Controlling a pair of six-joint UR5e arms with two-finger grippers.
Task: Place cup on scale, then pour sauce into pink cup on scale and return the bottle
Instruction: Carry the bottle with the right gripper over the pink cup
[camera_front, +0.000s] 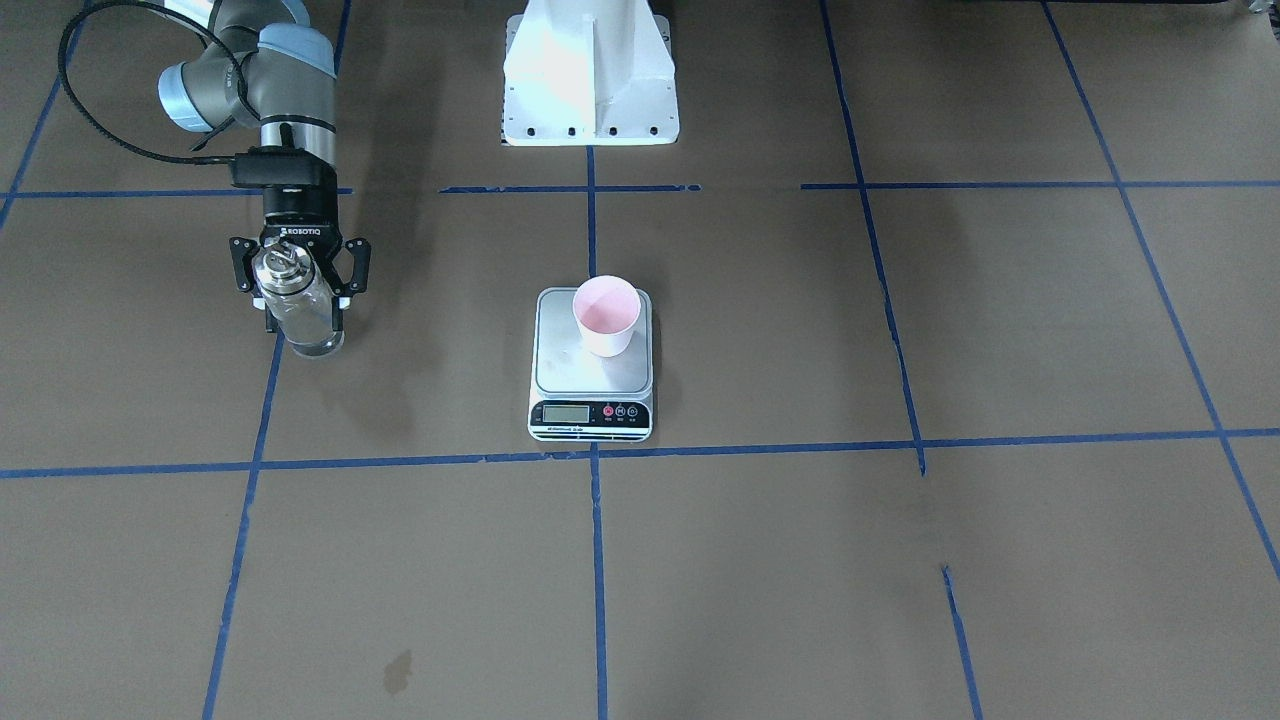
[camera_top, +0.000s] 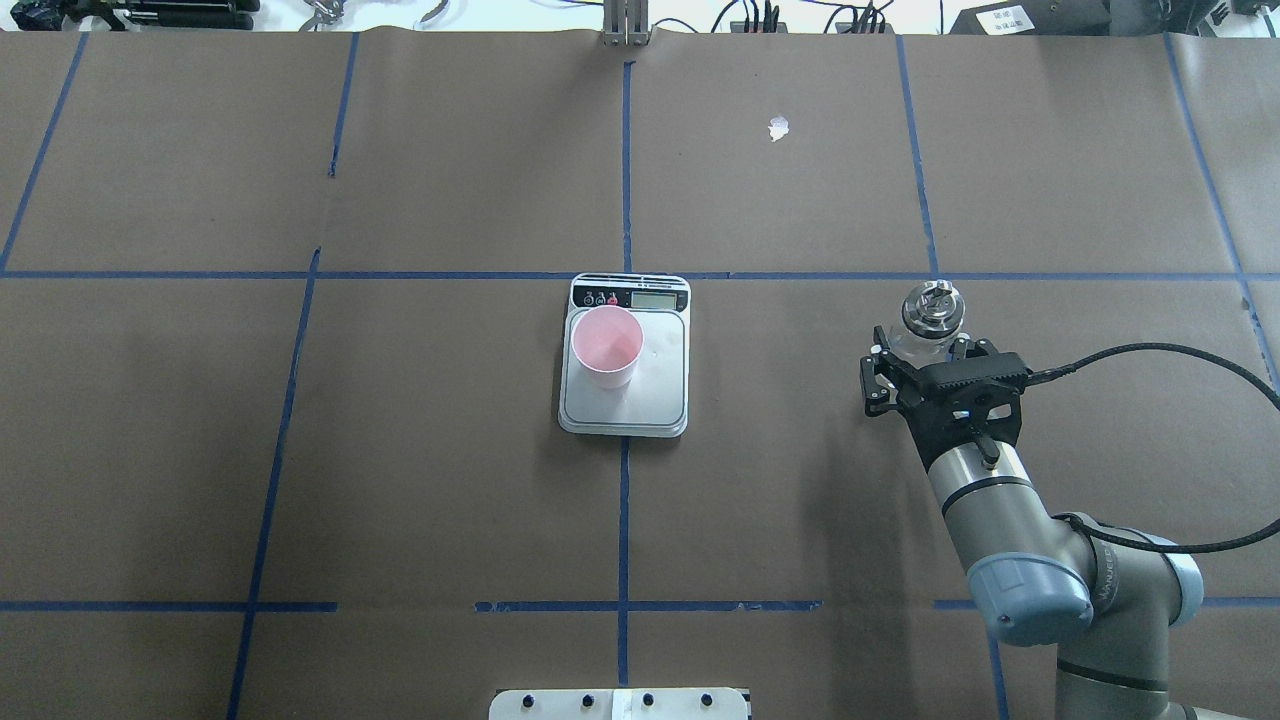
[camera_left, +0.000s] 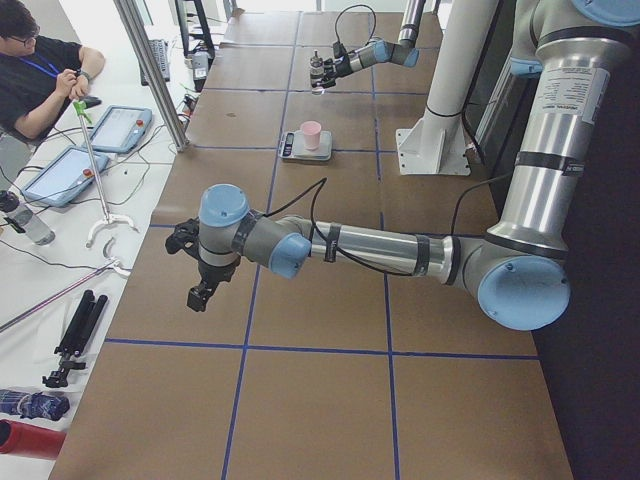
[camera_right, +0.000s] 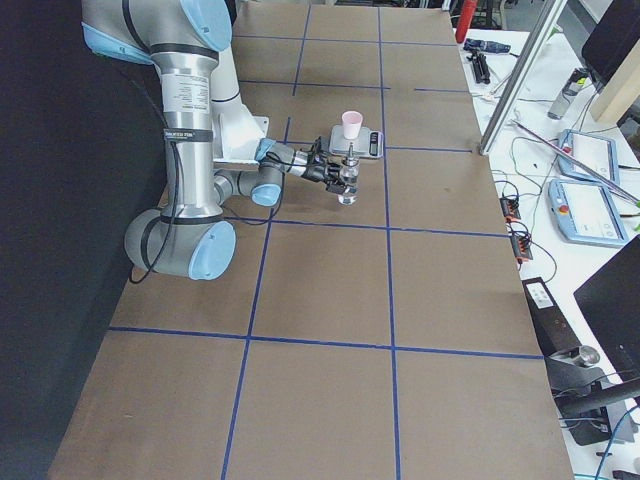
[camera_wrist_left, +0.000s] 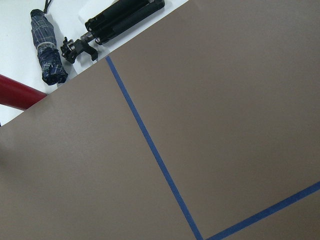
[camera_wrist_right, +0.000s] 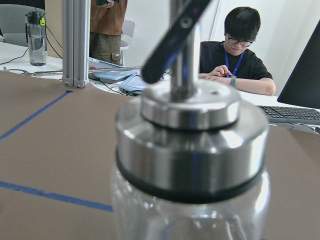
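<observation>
The pink cup (camera_front: 606, 315) stands upright on the far part of the scale (camera_front: 560, 372), which lies at the table's middle; both also show in the overhead view, cup (camera_top: 606, 345) and scale (camera_top: 662, 392). The clear glass bottle (camera_front: 298, 305) with a metal collar and spout stands upright off to the robot's right (camera_top: 932, 310). My right gripper (camera_front: 305, 310) reaches in from the side, its fingers against the bottle's sides. The right wrist view shows the bottle (camera_wrist_right: 190, 165) close up. My left gripper (camera_left: 198, 298) hangs over bare table far left; I cannot tell its state.
The white robot pedestal (camera_front: 590, 80) stands behind the scale. Blue tape lines cross the brown table. A white scrap (camera_top: 778, 128) lies far out. An umbrella (camera_wrist_left: 47, 50) and a tripod (camera_wrist_left: 120, 20) lie past the left table end. An operator (camera_left: 40, 80) sits beside the table.
</observation>
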